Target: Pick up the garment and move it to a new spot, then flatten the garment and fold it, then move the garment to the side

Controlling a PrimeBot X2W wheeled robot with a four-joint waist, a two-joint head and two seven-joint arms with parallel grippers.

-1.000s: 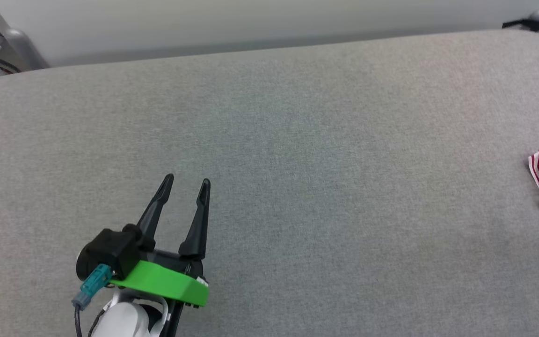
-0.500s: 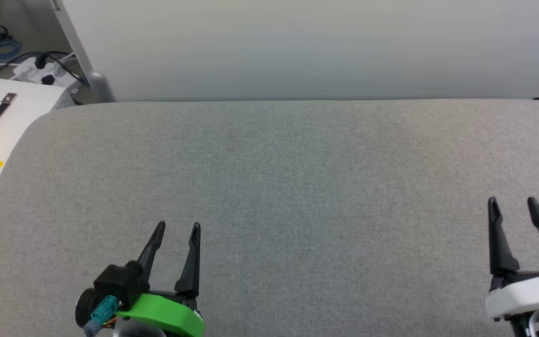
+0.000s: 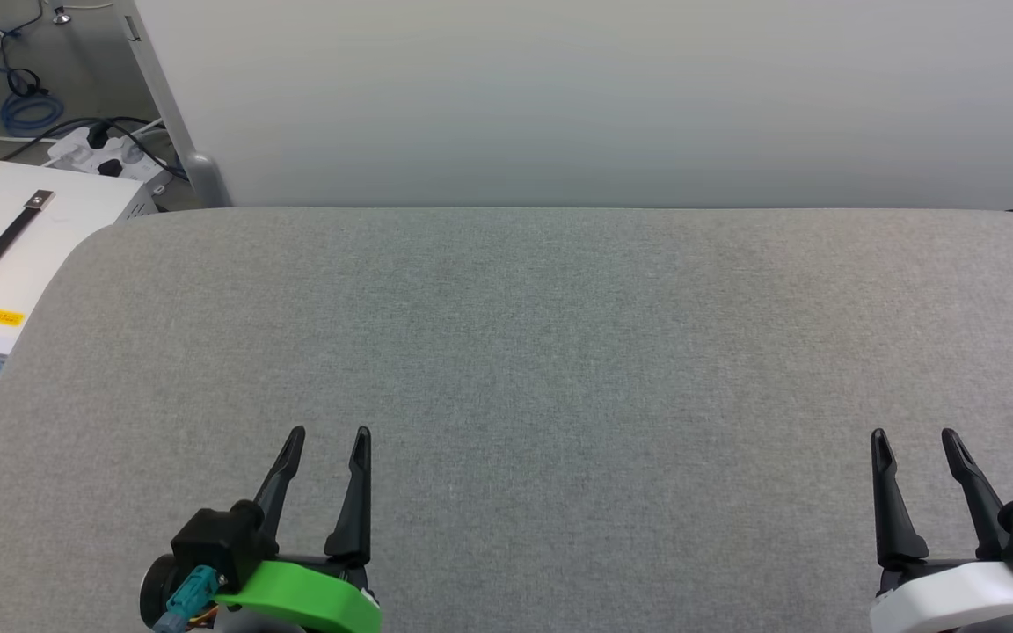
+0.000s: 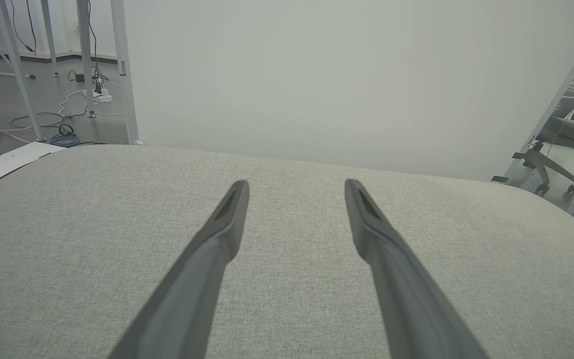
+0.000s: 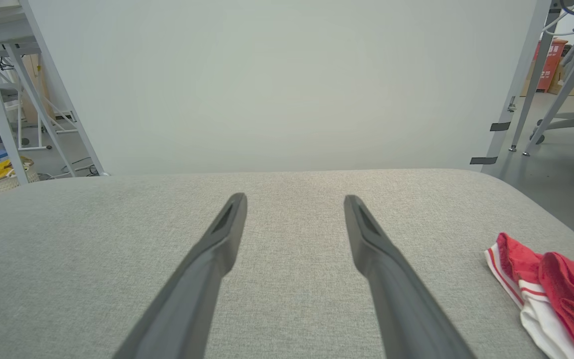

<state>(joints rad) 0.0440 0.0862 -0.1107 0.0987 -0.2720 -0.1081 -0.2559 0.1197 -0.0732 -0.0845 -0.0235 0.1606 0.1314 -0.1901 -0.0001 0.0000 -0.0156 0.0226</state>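
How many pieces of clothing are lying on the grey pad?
1: a red-and-white jersey on the pad, right of the right pincer. The frame cuts it off, so more may lie hidden beyond.

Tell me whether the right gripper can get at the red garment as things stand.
Probably yes: the garment lies crumpled just right of the open right gripper, with only grey surface between them.

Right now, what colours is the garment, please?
The garment is red and white with striped trim, best in right wrist view.
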